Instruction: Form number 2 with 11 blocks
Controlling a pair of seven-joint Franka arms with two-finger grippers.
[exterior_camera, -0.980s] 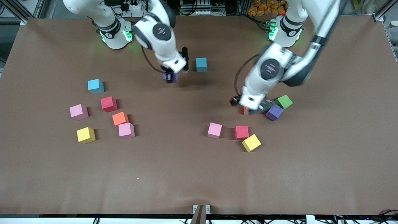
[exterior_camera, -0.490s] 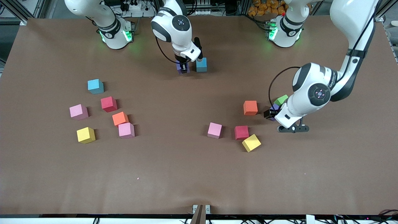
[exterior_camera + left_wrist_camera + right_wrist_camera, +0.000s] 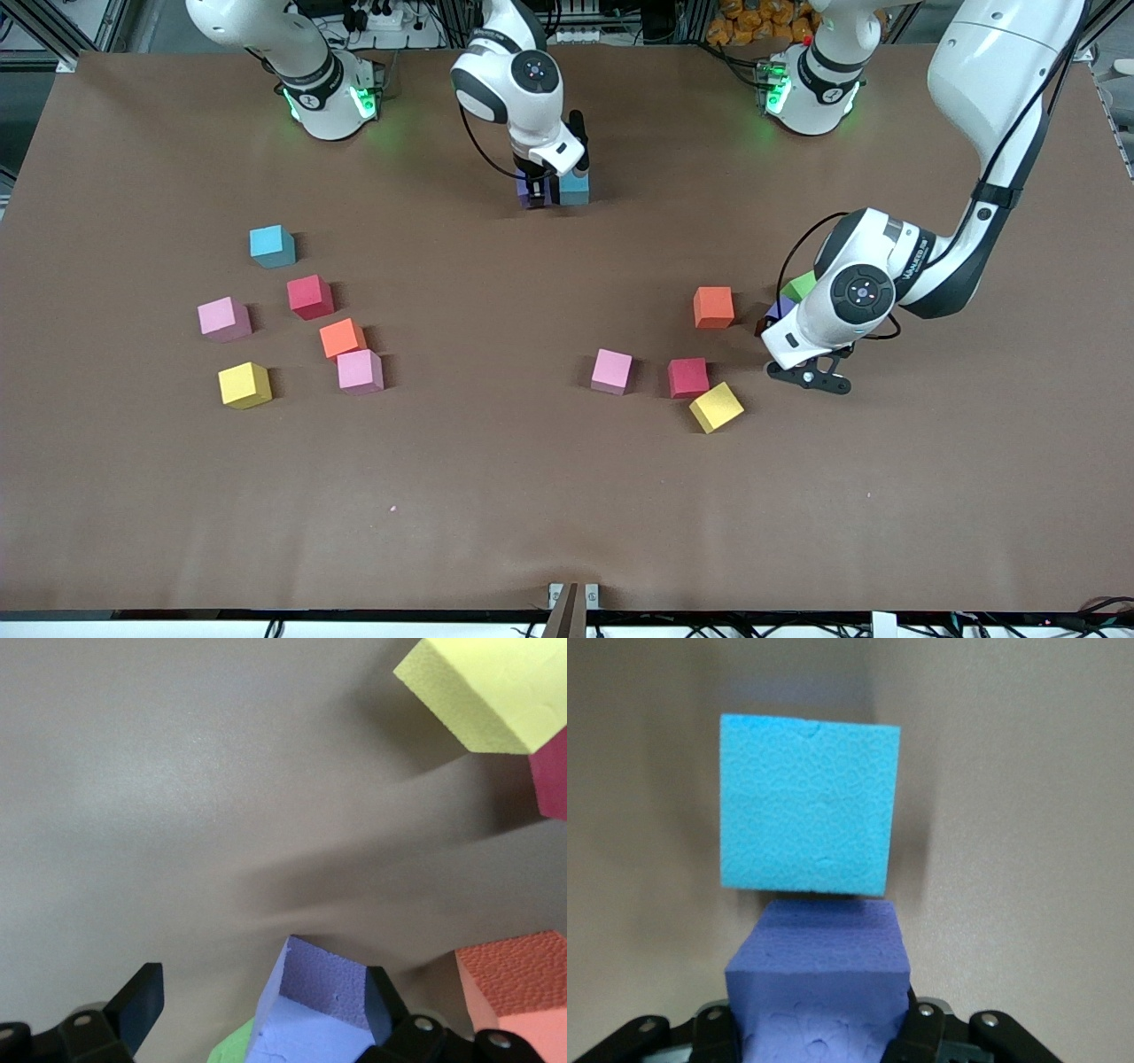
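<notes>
My right gripper [image 3: 537, 190] is shut on a purple block [image 3: 529, 198] and holds it low, right beside a sky blue block [image 3: 574, 187] near the robots' bases. In the right wrist view the purple block [image 3: 819, 979] sits between the jaws of my right gripper [image 3: 819, 1028], up against the sky blue block [image 3: 804, 802]. My left gripper [image 3: 772, 326] is open and hovers near a second purple block [image 3: 782, 307] on the table. In the left wrist view, that block [image 3: 323, 992] lies close to one finger of my left gripper [image 3: 259, 1010], with a wide gap to the other.
A green cube [image 3: 802, 285] touches the second purple block. Orange [image 3: 713, 307], pink [image 3: 611, 370], red [image 3: 688, 377] and yellow [image 3: 716, 407] blocks lie nearby. Toward the right arm's end lie sky blue [image 3: 271, 245], red [image 3: 310, 296], orange [image 3: 342, 338], yellow [image 3: 244, 385] and two pink blocks [image 3: 223, 318].
My right gripper carried its purple block up to the sky blue block and lowered it beside it. My left arm swung off the orange block and came down near the other purple block.
</notes>
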